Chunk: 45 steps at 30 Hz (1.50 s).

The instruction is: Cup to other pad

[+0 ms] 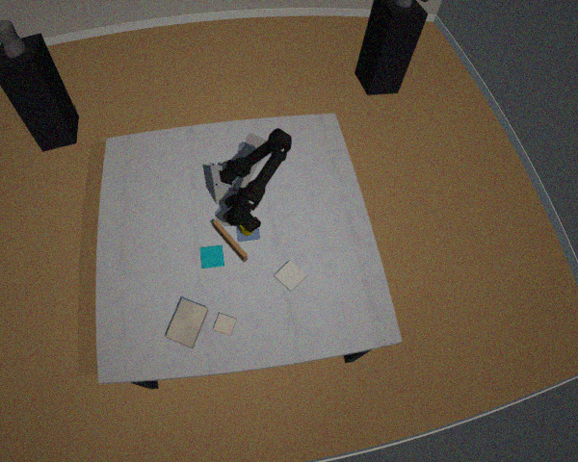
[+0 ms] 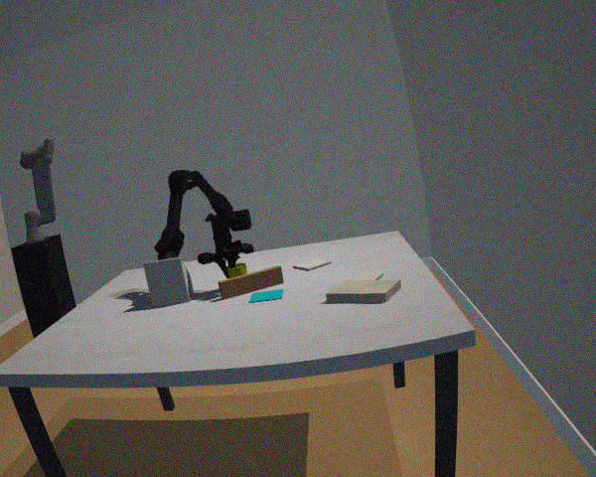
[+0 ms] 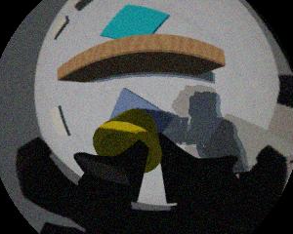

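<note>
The yellow cup (image 1: 247, 231) (image 2: 238, 269) (image 3: 107, 142) stands on the blue pad (image 1: 250, 238) (image 3: 126, 103), partly under the arm in the top view. My gripper (image 2: 229, 272) (image 3: 153, 135) is low at the cup, its fingers close together. In the wrist view one finger overlaps the cup and the cup's near side shows between the fingertips, so it is shut on the cup's wall. The marbles cannot be made out. The other pad, teal (image 1: 212, 256) (image 2: 266, 295) (image 3: 135, 21), carries nothing.
A wooden bar (image 1: 229, 241) (image 2: 251, 282) (image 3: 142, 46) stands on edge between the two pads. A grey block (image 2: 166, 282) stands near the arm's base. A large pale slab (image 1: 187, 321) (image 2: 363, 290) and two smaller pale tiles (image 1: 224, 323) (image 1: 290, 275) lie farther off.
</note>
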Each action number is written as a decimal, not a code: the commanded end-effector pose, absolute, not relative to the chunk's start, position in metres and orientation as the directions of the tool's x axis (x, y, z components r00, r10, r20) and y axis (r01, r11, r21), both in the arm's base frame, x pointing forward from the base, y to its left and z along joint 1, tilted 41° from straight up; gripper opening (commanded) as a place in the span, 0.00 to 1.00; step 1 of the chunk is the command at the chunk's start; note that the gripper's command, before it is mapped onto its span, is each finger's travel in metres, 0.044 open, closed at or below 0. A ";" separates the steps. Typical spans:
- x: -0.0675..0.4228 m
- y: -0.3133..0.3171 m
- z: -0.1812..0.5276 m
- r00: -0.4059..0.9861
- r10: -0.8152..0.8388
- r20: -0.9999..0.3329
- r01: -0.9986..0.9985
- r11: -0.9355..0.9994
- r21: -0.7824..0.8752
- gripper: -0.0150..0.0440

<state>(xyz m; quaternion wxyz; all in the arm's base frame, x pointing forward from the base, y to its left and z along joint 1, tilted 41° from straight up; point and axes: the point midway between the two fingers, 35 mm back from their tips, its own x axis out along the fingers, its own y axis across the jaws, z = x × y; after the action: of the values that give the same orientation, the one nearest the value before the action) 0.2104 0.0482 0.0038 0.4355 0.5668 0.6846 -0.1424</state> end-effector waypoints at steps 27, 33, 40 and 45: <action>0.212 -0.006 0.061 0.019 0.653 -0.758 0.903 0.314 0.294 0.25; 0.211 -0.007 0.062 0.021 0.656 -0.754 0.905 0.308 0.293 0.25; 0.211 -0.007 0.062 0.021 0.656 -0.754 0.905 0.308 0.293 0.25; 0.211 -0.007 0.062 0.021 0.656 -0.754 0.905 0.308 0.293 0.25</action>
<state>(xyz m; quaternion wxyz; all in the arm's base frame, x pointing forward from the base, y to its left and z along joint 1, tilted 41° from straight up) 0.2115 -0.0073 0.0621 0.4311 0.5696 0.6849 -0.1436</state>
